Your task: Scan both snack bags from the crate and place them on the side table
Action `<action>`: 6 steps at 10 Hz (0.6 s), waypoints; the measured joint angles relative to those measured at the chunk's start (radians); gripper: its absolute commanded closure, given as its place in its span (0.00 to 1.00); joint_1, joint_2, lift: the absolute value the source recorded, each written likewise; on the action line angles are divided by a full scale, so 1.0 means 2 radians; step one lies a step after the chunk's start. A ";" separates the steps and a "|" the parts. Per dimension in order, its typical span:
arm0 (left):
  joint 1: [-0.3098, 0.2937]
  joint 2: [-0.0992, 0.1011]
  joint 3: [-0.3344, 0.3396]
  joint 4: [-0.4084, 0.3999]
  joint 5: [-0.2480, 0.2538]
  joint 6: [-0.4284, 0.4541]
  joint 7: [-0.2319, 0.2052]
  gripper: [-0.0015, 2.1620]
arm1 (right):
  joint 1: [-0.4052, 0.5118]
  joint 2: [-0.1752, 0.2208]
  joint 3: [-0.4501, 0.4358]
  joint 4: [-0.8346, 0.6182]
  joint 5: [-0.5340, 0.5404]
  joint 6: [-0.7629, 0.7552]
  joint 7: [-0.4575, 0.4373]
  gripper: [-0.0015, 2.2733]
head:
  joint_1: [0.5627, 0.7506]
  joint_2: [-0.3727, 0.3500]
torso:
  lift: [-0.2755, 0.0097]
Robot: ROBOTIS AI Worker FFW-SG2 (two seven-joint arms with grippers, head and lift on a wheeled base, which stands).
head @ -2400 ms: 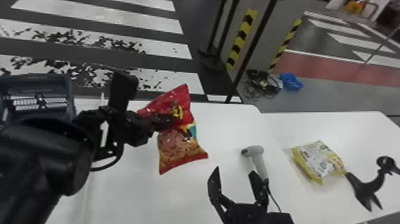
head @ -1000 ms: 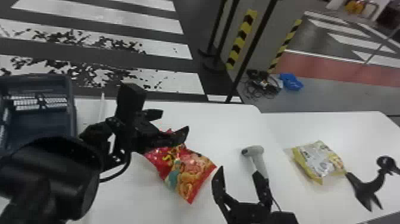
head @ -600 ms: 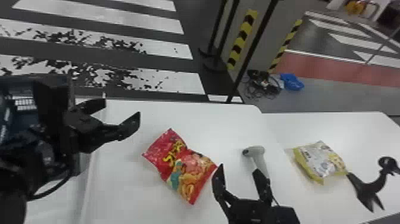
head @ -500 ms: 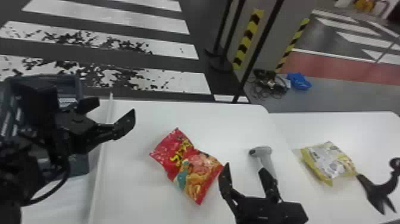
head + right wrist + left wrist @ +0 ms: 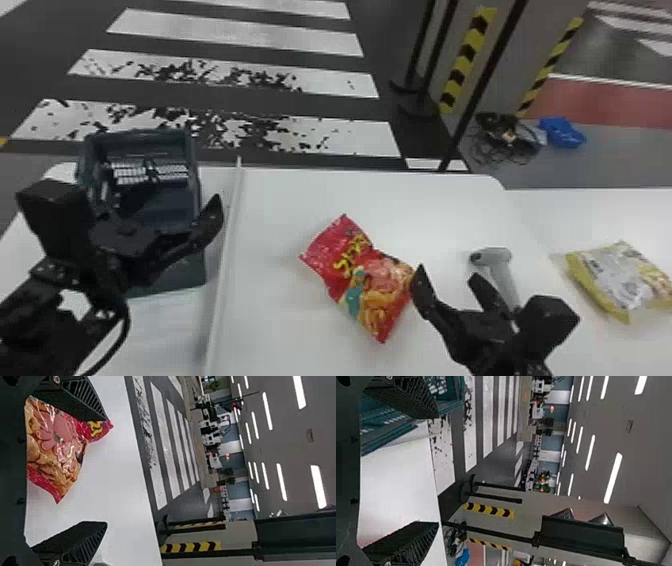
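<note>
My left gripper [image 5: 162, 215] is open over the dark crate [image 5: 195, 272] at the left. In the left wrist view, nothing lies between this left gripper's [image 5: 437, 470] spread fingers. The red snack bag [image 5: 365, 285] lies flat on the white table. Just right of the bag is my right gripper [image 5: 447, 275], open and empty; the right wrist view shows the red bag [image 5: 55, 447] beside and partly behind one finger of the right gripper [image 5: 106, 471]. A grey handheld scanner [image 5: 505, 275] lies beyond it. On the side table rests the yellow snack bag [image 5: 620, 280].
A raised white strip [image 5: 225, 270] runs across the table [image 5: 280, 200] between the crate and the red bag. The side table [image 5: 560, 215] adjoins at the right. Black posts and a blue item [image 5: 562, 132] are on the floor behind.
My left gripper, which held the red bag up, has let it go onto the table and moved left to the crate. The head view has turned leftward, and my right gripper has shifted slightly.
</note>
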 measured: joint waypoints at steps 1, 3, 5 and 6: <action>0.019 0.001 0.001 0.000 -0.005 -0.025 0.015 0.02 | -0.013 0.000 -0.025 -0.009 -0.043 0.071 0.032 0.02 | 0.70 0.32 | 0.63; 0.053 0.003 0.003 -0.001 -0.007 -0.067 0.036 0.02 | -0.053 0.000 -0.081 -0.013 -0.105 0.230 0.086 0.02 | 0.70 0.34 | 0.63; 0.075 0.003 0.002 -0.001 -0.007 -0.080 0.051 0.04 | -0.103 0.000 -0.126 0.004 -0.132 0.372 0.126 0.03 | 0.70 0.37 | 0.63; 0.084 0.003 0.003 -0.001 -0.007 -0.087 0.053 0.04 | -0.130 0.000 -0.143 0.023 -0.141 0.426 0.144 0.03 | 0.70 0.37 | 0.63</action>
